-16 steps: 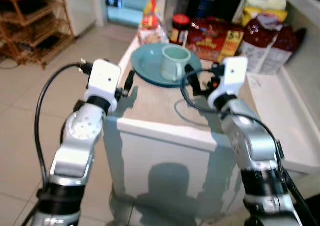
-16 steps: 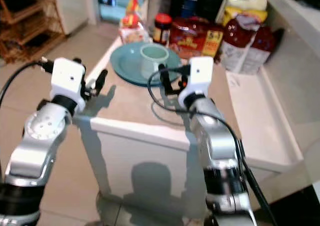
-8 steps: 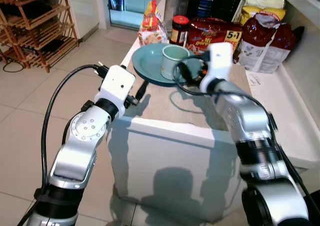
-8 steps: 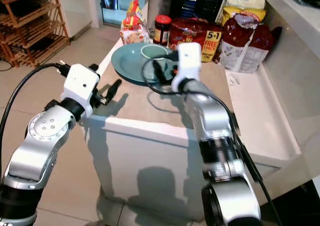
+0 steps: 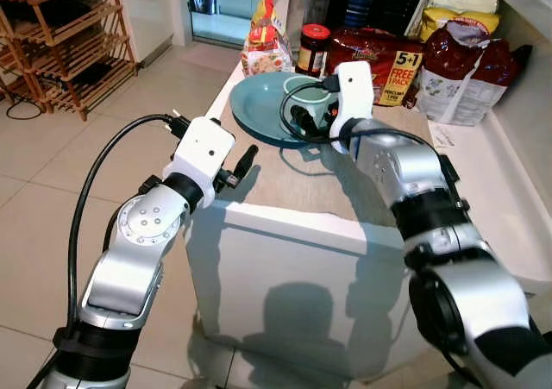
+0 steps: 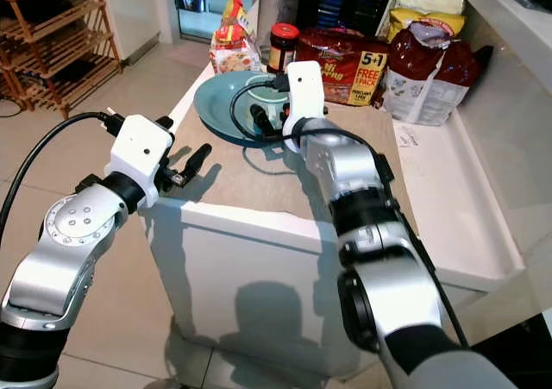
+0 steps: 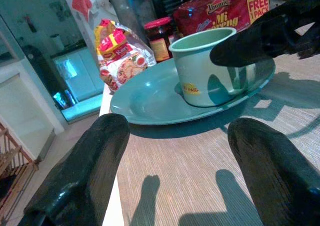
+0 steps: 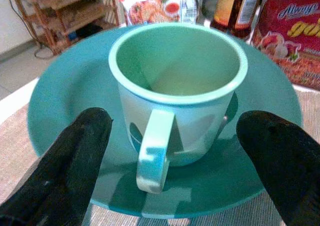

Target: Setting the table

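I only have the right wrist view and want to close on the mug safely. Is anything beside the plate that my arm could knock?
Observer: Yes. A red-lidded jar and red noodle packs stand just behind the teal plate.
Operator: Where is the left gripper?
Observer: The left gripper hovers open at the counter's near left edge, short of the plate.
Operator: Is the mug upright?
Observer: Yes, the green mug stands upright on the plate, between the open fingers of the right gripper.
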You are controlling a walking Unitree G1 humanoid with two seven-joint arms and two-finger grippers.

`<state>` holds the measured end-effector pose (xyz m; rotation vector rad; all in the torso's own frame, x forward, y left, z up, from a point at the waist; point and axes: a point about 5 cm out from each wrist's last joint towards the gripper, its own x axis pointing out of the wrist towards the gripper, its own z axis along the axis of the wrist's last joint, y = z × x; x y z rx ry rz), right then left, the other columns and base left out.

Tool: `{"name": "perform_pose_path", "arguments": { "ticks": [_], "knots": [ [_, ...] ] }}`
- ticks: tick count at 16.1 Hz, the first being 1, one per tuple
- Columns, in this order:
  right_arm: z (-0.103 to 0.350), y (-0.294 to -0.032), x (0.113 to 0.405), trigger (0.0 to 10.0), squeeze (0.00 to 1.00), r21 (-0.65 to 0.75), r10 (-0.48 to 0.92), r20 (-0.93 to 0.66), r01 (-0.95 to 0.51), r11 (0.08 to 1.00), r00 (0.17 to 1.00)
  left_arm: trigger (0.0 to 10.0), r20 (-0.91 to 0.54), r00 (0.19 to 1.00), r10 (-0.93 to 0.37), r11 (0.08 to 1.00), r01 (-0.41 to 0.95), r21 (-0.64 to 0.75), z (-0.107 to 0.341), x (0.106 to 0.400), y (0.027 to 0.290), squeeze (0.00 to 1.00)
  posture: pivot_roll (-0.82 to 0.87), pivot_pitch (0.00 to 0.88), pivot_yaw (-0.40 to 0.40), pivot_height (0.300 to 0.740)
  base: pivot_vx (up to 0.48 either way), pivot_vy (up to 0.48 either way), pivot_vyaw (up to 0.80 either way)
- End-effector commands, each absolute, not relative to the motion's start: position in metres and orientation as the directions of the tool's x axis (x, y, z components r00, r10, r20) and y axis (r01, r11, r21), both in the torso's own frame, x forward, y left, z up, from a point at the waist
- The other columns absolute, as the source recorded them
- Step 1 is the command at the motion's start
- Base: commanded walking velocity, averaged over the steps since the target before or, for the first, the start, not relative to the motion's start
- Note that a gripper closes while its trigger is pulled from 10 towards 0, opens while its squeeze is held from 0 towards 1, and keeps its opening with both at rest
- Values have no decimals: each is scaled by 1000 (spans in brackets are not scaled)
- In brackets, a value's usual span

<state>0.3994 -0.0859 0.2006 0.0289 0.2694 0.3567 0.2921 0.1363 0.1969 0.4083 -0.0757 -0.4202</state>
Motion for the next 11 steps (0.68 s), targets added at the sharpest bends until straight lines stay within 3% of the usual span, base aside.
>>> {"name": "perform_pose_path", "arguments": {
  "ticks": [1, 4, 5, 6, 8, 9, 11],
  "knots": [
    [200, -88, 402, 10000, 0, 74, 330, -269, -322, 944, 905, 10000, -17, 902, -432, 821, 401, 407, 199, 291, 132, 0, 107, 0, -95, 740, 0, 0, 0],
    [194, -83, 407, 10000, 0, 87, 327, -313, -316, 945, 892, 10000, -35, 893, -448, 811, 422, 406, 198, 289, 131, 0, 114, 0, -99, 740, 0, 0, 0],
    [194, -82, 408, 9176, 0, 91, 323, -315, -310, 946, 893, 10000, -40, 887, -460, 806, 436, 401, 198, 287, 130, 0, 116, 0, -100, 740, 0, 0, 0],
    [195, -82, 408, 6157, 0, 91, 317, -311, -303, 948, 896, 10000, -43, 881, -471, 802, 448, 395, 198, 286, 129, 0, 116, 0, -100, 740, 0, 0, 0],
    [199, -81, 411, 2980, 0, 112, 320, -280, -300, 947, 905, 10000, -41, 863, -503, 791, 479, 379, 198, 283, 124, 0, 119, 0, -101, 740, 0, 0, 0],
    [199, -81, 411, 314, 0, 114, 320, -280, -299, 947, 905, 10000, -42, 862, -504, 791, 481, 379, 198, 283, 124, 0, 119, 0, -101, 740, 0, 0, 0],
    [198, -82, 412, 0, 0, 112, 319, -287, -299, 948, 903, 10000, -44, 862, -506, 789, 482, 380, 198, 284, 124, 0, 118, 0, -97, 740, 0, 0, 0]
  ]
}}
